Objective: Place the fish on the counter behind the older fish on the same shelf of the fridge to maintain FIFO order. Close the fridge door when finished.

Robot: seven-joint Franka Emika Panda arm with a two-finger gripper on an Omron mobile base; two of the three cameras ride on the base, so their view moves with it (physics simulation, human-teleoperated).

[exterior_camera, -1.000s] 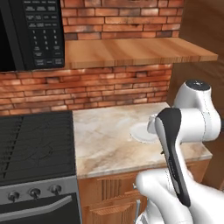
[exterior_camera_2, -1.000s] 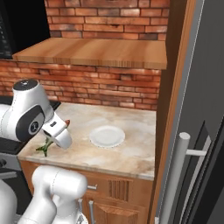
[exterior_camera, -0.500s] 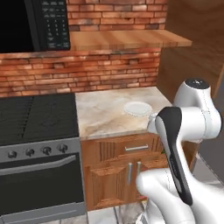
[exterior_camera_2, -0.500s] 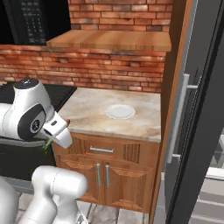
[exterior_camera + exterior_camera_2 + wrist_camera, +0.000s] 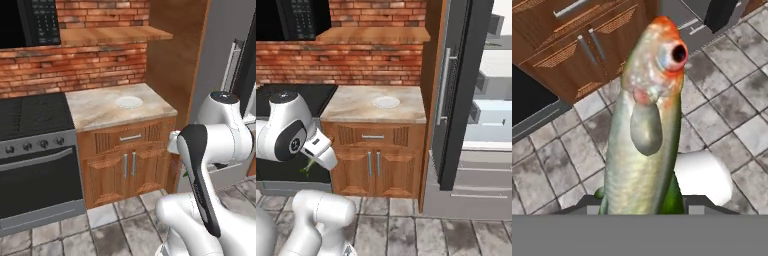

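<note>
- Your pincer (image 5: 312,161) is clenched on one fish (image 5: 646,120), and in the hand view that fish rises straight up out of the grip with its orange-tipped head and one round eye at the far end.
- From the right base view you see the same fish as a small green sliver hanging just below the pincer, in front of the dark oven front.
- The fish is held in the air over the grey floor tiles (image 5: 557,155), touching nothing but the pincer.
- One counter (image 5: 353,107) lies above and beyond the pincer, well apart from it, and it carries one white plate (image 5: 386,102).
- Under that counter you can count one drawer (image 5: 372,136) and two cabinet doors (image 5: 373,167), each with a silver bar handle.
- One fridge (image 5: 496,125) stands far off to the pincer's right, past the cabinets, with one door (image 5: 456,90) swung open and edge-on to you.
- Inside the fridge you can make out pale shelves (image 5: 491,112) and small grey door bins, but whether anything lies on them cannot be told.
- One stove (image 5: 30,115) sits on the opposite side of the counter from the fridge, with one black microwave (image 5: 30,22) above it and one wooden wall shelf (image 5: 112,34) over the counter.
</note>
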